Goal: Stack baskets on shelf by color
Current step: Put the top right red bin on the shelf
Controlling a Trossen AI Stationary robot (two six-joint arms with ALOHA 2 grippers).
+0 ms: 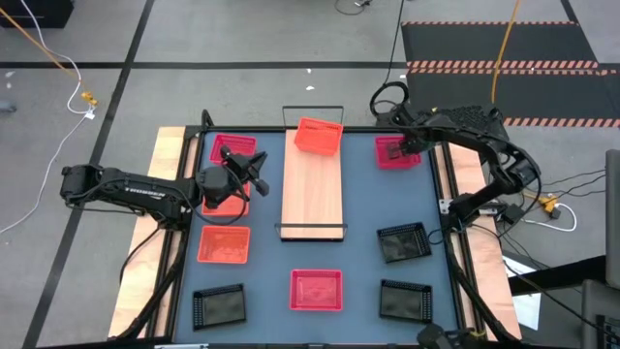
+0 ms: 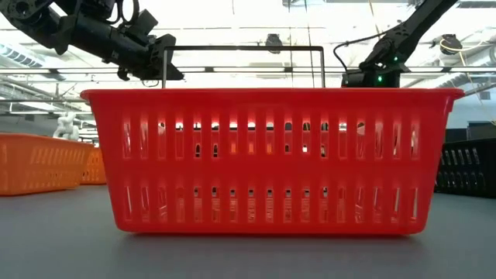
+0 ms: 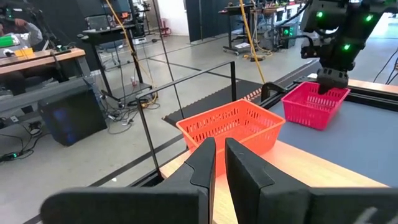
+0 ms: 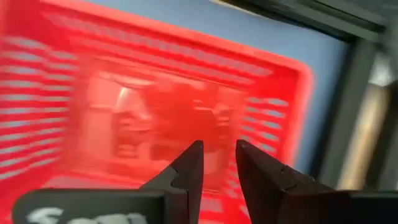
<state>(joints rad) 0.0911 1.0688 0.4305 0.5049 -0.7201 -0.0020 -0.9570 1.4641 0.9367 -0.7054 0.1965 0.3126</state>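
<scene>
The shelf (image 1: 312,199) lies in the middle of the table. An orange basket (image 1: 319,136) (image 3: 230,127) rests on the shelf's far end, turned a little askew. At the far right stands a pink-red basket (image 1: 392,155) (image 3: 311,106). My right gripper (image 4: 217,163) points steeply down over its inside with the fingers a little apart and nothing between them. My left gripper (image 3: 219,163) hovers shut and empty at the table's far left (image 1: 260,174), level and aimed at the shelf.
Beneath the left arm sit a pink-red basket (image 1: 232,150) and an orange one (image 1: 225,201). Nearer lie another orange basket (image 1: 224,243), a pink-red one (image 1: 317,289) (image 2: 271,159) and three black ones (image 1: 219,305) (image 1: 403,242) (image 1: 405,299). Most of the shelf board is bare.
</scene>
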